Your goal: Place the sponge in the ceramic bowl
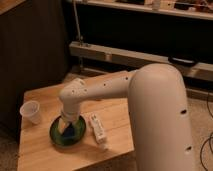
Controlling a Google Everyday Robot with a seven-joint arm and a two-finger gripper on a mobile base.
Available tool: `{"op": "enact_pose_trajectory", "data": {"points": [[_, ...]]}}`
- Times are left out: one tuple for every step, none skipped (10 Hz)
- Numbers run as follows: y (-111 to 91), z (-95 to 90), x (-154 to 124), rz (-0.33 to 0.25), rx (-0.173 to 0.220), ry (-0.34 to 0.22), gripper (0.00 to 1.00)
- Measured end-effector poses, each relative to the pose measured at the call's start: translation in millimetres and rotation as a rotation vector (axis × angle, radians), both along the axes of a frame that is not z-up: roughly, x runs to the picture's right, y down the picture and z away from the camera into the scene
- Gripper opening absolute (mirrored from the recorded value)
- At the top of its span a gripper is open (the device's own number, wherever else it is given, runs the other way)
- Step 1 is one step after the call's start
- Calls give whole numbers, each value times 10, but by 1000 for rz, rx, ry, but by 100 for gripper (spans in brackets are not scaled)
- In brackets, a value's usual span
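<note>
Camera view. Sponge (72, 132) showed as blue patch inside bowl (52, 133) outline, directly under gripper (65, 125); whether resting or held, could not tell. Judged light, soft, squashy, not slippery; best pinched across short sides. Bowl glazed, breakable. Arm (105, 90) reached from right, wrist bent down over bowl near table (40, 156) front left corner. Gripper open or closed: could not tell. Cup (31, 112) at left edge; tube (98, 129) just right of bowl.

Clearances about the ceramic bowl (54, 136). The gripper (67, 126) hangs directly over it. The arm (100, 92) blocks 1 to 2 o'clock. A white tube (98, 129) lies just beside at 3, and a cup (31, 112) stands near at 10. Open tabletop (45, 156) runs from 5 to 8.
</note>
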State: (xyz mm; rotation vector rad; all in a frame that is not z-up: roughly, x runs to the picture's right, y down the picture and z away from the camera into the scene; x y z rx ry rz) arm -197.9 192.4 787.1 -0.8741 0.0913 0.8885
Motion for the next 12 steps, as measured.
{"op": "enact_pose_trajectory", "data": {"points": [[64, 155, 67, 12, -8, 2, 31], [104, 204, 67, 14, -6, -3, 40], [113, 216, 69, 18, -3, -6, 48], [80, 200, 97, 22, 8, -10, 60], [22, 140, 97, 23, 18, -16, 70], [-38, 63, 90, 17, 25, -19, 76], [-130, -53, 79, 0, 35, -17, 80], [-196, -137, 53, -11, 40, -12, 80], [-210, -171, 27, -23, 40, -6, 80], [-202, -170, 3, -30, 38, -2, 80], [-185, -156, 4, -34, 36, 2, 80], [-184, -154, 7, -34, 36, 3, 80]]}}
